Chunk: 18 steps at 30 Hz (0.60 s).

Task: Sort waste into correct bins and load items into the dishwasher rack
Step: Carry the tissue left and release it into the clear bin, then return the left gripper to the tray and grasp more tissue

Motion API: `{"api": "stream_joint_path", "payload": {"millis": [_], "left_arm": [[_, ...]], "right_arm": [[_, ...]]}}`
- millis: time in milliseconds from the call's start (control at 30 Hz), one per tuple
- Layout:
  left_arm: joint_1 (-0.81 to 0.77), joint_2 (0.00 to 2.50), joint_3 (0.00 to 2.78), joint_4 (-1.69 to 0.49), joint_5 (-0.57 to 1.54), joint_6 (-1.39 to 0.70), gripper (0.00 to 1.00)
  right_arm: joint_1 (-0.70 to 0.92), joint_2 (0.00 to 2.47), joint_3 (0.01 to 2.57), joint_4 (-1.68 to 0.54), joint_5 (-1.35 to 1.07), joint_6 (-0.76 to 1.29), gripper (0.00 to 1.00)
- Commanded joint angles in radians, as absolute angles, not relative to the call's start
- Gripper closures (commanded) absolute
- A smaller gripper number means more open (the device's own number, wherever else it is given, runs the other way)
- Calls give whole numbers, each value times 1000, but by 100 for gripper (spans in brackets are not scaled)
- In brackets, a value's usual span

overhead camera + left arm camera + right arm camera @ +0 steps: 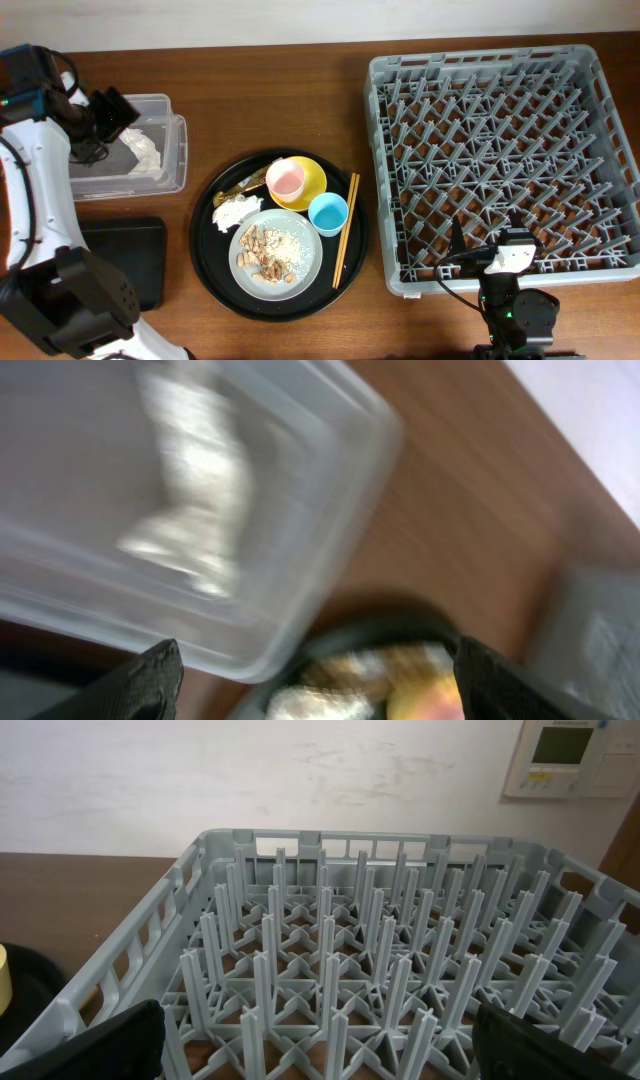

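Observation:
A crumpled white napkin point(146, 150) lies inside the clear box point(170, 178) at the far left; it also shows blurred in the left wrist view point(195, 480). My left gripper point(116, 108) point(315, 665) is open and empty above the box's rim. On the round black tray point(205, 245) are a second white napkin point(236, 211), a brown wrapper scrap point(246, 184), a pink cup point(286, 180) in the yellow bowl point(312, 180), a light-blue cup point(328, 213), a grey plate point(300, 262) with peanut shells point(268, 258), and chopsticks point(345, 242). My right gripper point(480, 255) point(315, 1030) is open and empty at the front edge of the dishwasher rack point(505, 150) point(330, 950).
A flat black rectangular tray point(130, 262) lies at the front left, below the clear box. In the left wrist view the clear box point(300, 510) sits above the round tray's rim point(380, 628). Bare wooden table lies between the round tray and the rack.

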<state>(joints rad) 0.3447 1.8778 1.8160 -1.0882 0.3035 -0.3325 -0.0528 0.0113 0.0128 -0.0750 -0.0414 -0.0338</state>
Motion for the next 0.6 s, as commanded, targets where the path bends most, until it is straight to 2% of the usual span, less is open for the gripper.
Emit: {"api": "stream_joint_path", "payload": {"millis": [0, 67, 167, 233, 267, 367, 500, 567], "left_arm": [[293, 1879, 1826, -1189, 684, 1, 14], [220, 1879, 1826, -1283, 666, 106, 14], [96, 1879, 1826, -1367, 466, 102, 14], [4, 1879, 1826, -1409, 253, -15, 15], [-37, 1879, 1826, -1442, 149, -76, 21], [-99, 1879, 1826, -1523, -23, -224, 25], [-137, 1879, 1758, -1523, -30, -266, 26], [-161, 1879, 1654, -1445, -30, -297, 26]], "right_arm": [[-59, 5, 6, -78, -33, -33, 2], [-59, 6, 6, -78, -33, -33, 2], [-59, 5, 6, -78, -33, -33, 2], [-59, 5, 6, -78, -33, -33, 1], [-60, 6, 6, -78, -33, -33, 2], [-59, 5, 6, -78, -33, -33, 2], [-60, 6, 6, -78, -33, -33, 2], [-59, 5, 6, -78, -33, -33, 2]]}}
